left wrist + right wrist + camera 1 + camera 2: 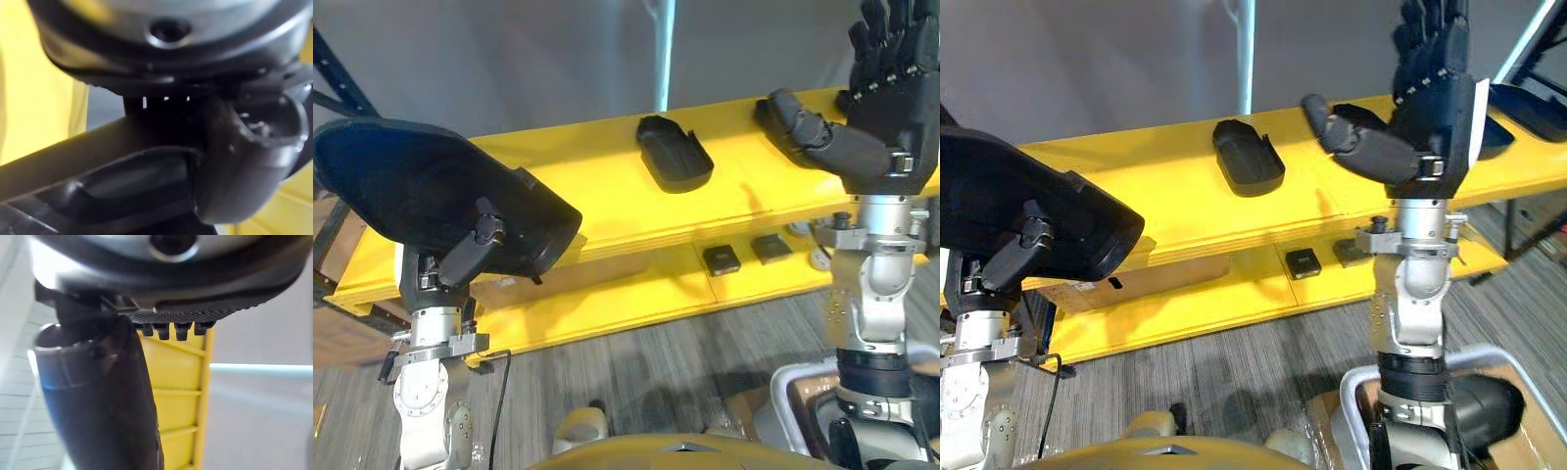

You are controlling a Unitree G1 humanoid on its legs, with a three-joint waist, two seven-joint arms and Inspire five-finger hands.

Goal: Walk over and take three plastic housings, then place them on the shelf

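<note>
My left hand is shut on a large black plastic housing, with the thumb pressed over its rim, level with the left end of the yellow shelf. A second black housing lies on the middle of the shelf top. A third dark housing lies at the shelf's far right, partly hidden by my right hand. My right hand is raised over the right part of the shelf, open, with fingers straight up, thumb spread and nothing in it.
The lower yellow shelf board carries two small black blocks. A cardboard box sits under the top board at the left. Grey plank floor lies in front and a grey wall behind.
</note>
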